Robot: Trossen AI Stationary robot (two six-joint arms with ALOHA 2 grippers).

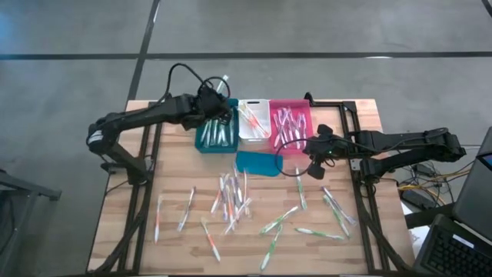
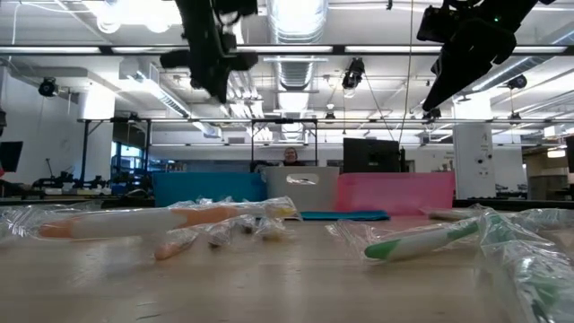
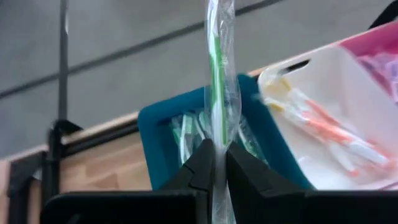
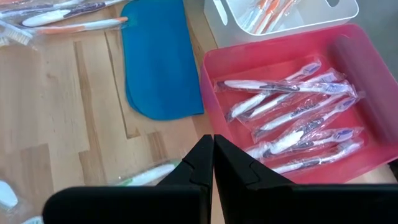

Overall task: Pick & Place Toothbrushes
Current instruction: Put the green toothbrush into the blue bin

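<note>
Now left gripper [image 3: 214,163] pinches green toothbrush [image 3: 217,81], apparently over teal bin [image 3: 152,134].

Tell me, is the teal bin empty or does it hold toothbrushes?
Not empty: the teal bin holds wrapped green toothbrushes, seen behind the one in the left gripper's fingers.

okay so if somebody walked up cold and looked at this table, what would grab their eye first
Probably the three bins in a row at the table's far edge, teal, white and pink, each holding wrapped toothbrushes. Next, the left gripper above the teal bin, its fingers shut on a green toothbrush in wrap. Then the loose toothbrushes scattered over the near half of the wooden table.
</note>
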